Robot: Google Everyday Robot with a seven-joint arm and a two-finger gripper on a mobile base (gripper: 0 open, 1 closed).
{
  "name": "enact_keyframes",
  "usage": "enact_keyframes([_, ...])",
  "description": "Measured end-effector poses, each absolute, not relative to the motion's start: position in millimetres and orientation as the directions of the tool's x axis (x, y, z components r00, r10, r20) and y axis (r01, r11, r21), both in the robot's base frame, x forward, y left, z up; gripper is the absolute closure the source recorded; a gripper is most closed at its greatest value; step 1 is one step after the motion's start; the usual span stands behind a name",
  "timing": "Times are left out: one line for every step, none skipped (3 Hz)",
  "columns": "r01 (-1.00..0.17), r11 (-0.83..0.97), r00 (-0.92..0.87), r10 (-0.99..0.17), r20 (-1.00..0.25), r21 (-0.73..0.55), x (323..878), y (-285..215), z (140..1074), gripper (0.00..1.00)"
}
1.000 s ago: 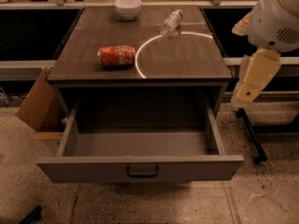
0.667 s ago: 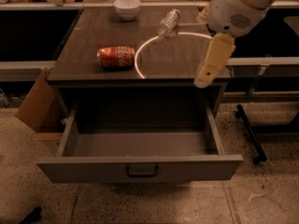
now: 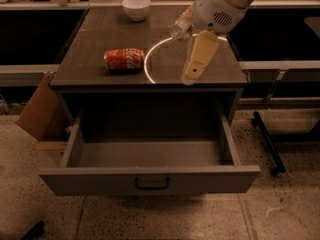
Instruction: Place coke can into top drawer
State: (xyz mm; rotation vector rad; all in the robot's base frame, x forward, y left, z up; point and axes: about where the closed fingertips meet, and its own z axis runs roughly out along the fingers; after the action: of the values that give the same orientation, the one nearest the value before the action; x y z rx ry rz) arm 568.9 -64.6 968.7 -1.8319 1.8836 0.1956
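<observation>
The coke can (image 3: 124,59) lies on its side on the cabinet top (image 3: 90,44), left of centre, with its white script facing me. The top drawer (image 3: 100,180) is pulled fully open below it and its inside is bare. Its dark handle (image 3: 152,183) sits at the centre of the front panel. My gripper (image 3: 191,76) hangs from the white arm (image 3: 220,4) over the right front part of the cabinet top. It is to the right of the can and apart from it, and it holds nothing that I can see.
A white bowl (image 3: 136,7) stands at the back of the top. A clear plastic bottle (image 3: 180,25) lies behind the arm, partly hidden. A bright ring of light (image 3: 148,64) shows on the top. A cardboard box (image 3: 42,109) leans at the left. A black bar (image 3: 267,139) lies on the floor at the right.
The arm has swung left from beside the cabinet's right edge to over the right part of its top, closer to the can. The can and the drawer have not moved.
</observation>
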Motion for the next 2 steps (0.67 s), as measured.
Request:
enact_keyframes([-0.963,0.092,0.039,-0.883,-0.468,-0.253,583.2,-57.0,961.1,0.00])
enact_keyframes([-0.954,0.089,0.076,-0.853,-0.517,-0.287,637.7,-36.4,940.7,0.00])
